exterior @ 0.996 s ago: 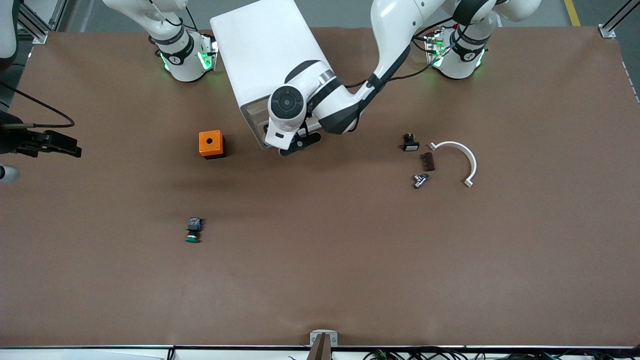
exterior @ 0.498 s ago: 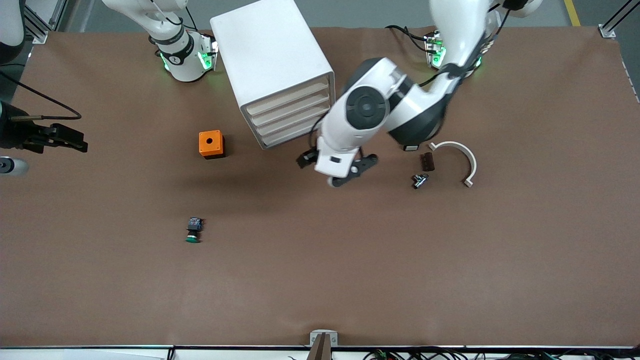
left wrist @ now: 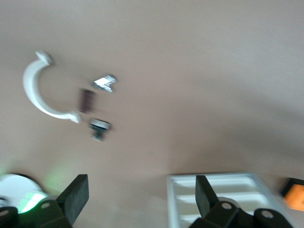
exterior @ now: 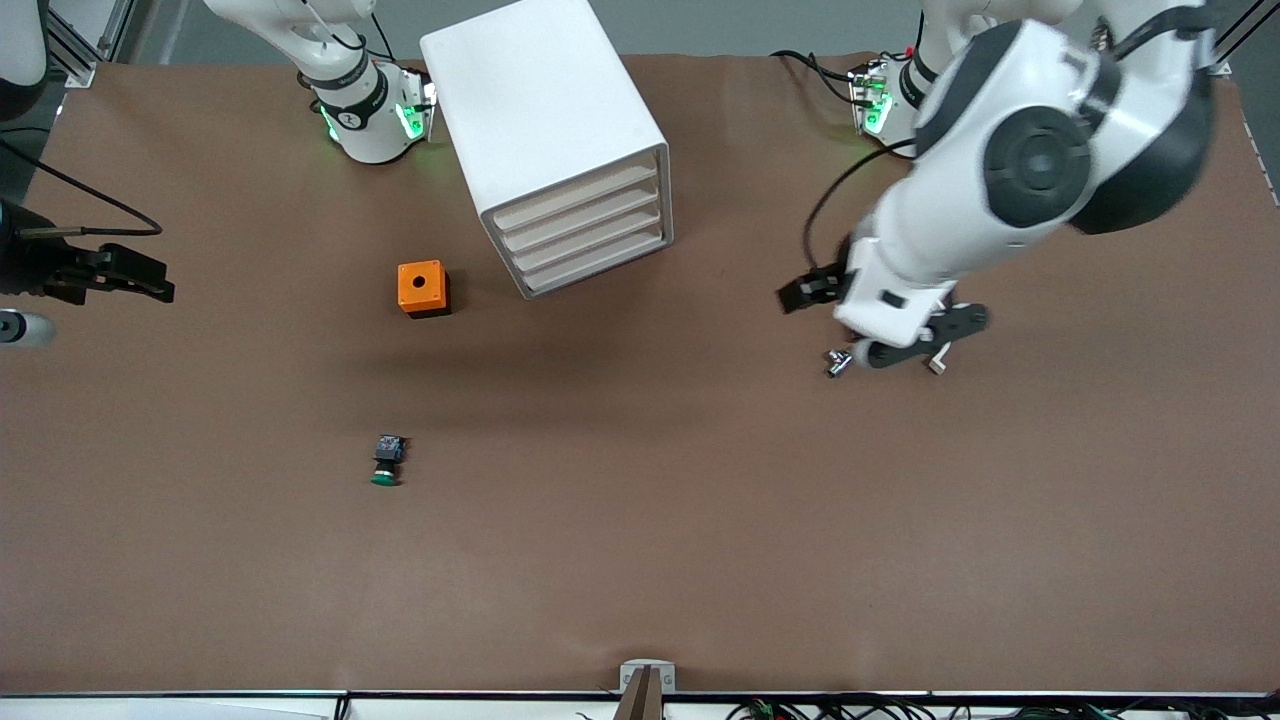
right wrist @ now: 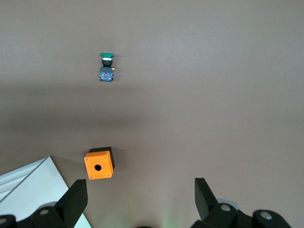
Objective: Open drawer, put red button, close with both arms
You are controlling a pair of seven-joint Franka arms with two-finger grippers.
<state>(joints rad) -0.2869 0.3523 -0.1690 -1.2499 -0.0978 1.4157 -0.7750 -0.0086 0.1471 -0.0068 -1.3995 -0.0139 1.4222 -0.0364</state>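
Brown tabletop [exterior: 650, 560] — drawer unit [exterior: 560, 140] shut; left gripper [exterior: 905, 350], jaws released, held over small parts; right gripper [exterior: 110, 275] parked aside, jaws released.

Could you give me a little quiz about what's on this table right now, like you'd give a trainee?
1. True or false: a drawer of the white cabinet stands pulled out.
2. The button lying nearer to the front camera than the orange box has a cap that is: A red, B green, C yellow.
3. Fill the blank: the left gripper, up over the table beside a small metal part, is ____ (open or shut).

Key: 1 false; 2 B; 3 open.
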